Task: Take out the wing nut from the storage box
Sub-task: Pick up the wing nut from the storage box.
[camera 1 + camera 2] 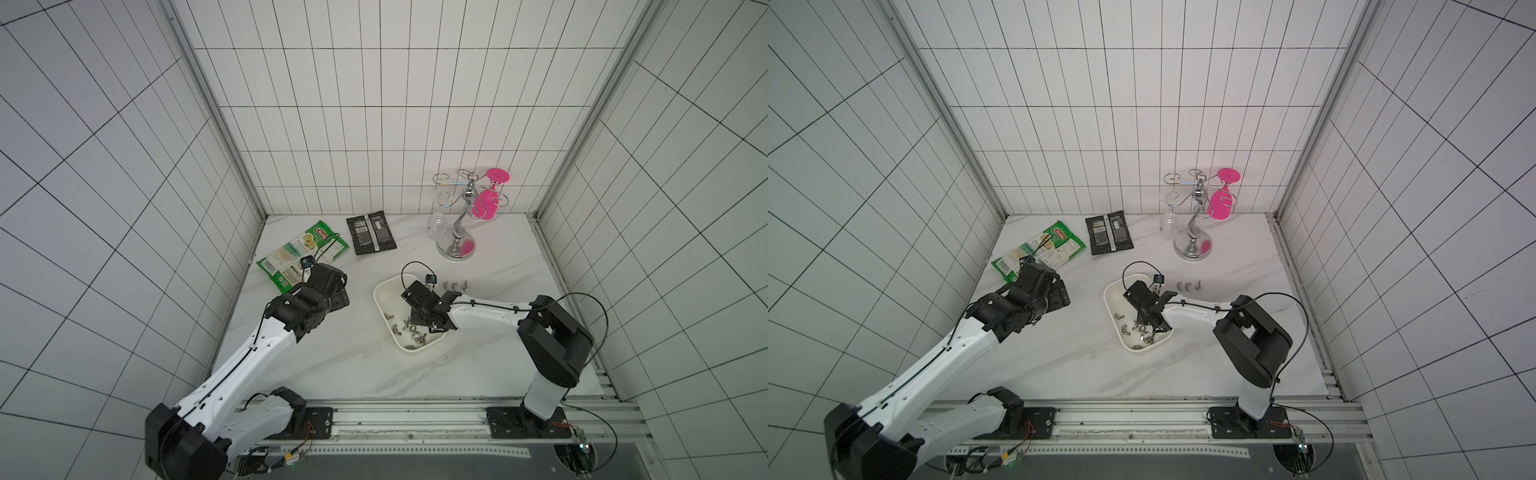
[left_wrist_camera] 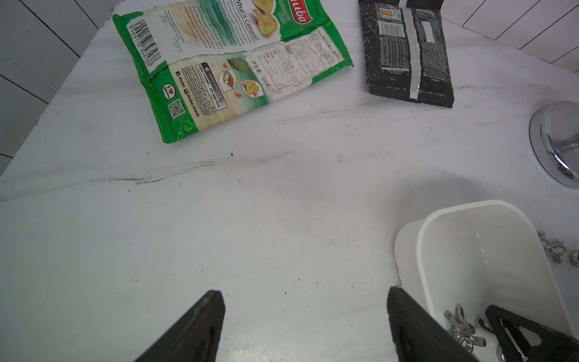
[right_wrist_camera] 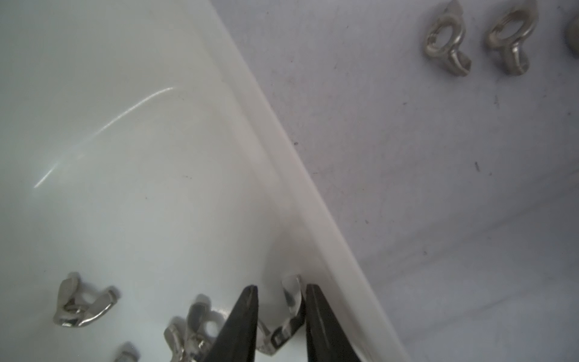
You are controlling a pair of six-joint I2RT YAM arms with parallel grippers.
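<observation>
Clearance matters: my right claw (image 3: 281,286) is part open around a nut (image 3: 282,335) low in the box (image 3: 125,203), against its wall, so I want a straight lift past the rim before swinging out.

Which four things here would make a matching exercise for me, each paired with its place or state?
1 pink wine glass
2 right gripper
3 left gripper
4 green cassava chips packet

a lying flat near the far left corner
b hanging upside down on the chrome rack
c in the storage box, part open around a wing nut
d open over bare tabletop

Pairs: 1-b, 2-c, 3-d, 4-a
</observation>
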